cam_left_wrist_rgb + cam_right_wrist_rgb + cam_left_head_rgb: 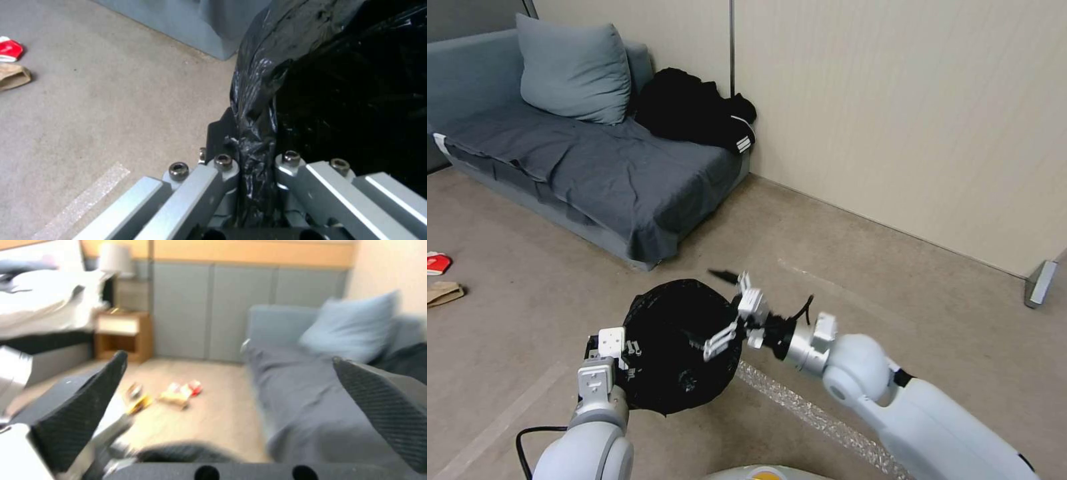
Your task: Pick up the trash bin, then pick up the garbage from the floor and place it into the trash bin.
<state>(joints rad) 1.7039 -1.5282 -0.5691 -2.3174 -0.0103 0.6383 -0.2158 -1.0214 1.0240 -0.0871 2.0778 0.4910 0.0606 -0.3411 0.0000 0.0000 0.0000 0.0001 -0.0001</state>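
Observation:
The trash bin [674,360], covered by its glossy black bag, is lifted off the floor just in front of me. My left gripper [608,348] is shut on the bin's rim, and the left wrist view shows the bag's fold [256,140] pinched where the left gripper [257,163] closes. My right gripper [714,311] stands open over the bin's mouth, holding nothing; in its own view the right gripper [227,373] has its pads spread wide. Garbage lies on the floor at the far left: a red carton [437,263] [10,49] and a brown paper bag [444,292] [13,76]. More garbage [178,395] lies farther off.
A grey sofa [594,167] with a pillow [574,67] and black clothing [694,110] stands against the beige wall ahead-left. A shiny tape strip [820,417] crosses the floor under my right arm. A metal post foot [1040,283] is at the right. Open carpet lies between me and the litter.

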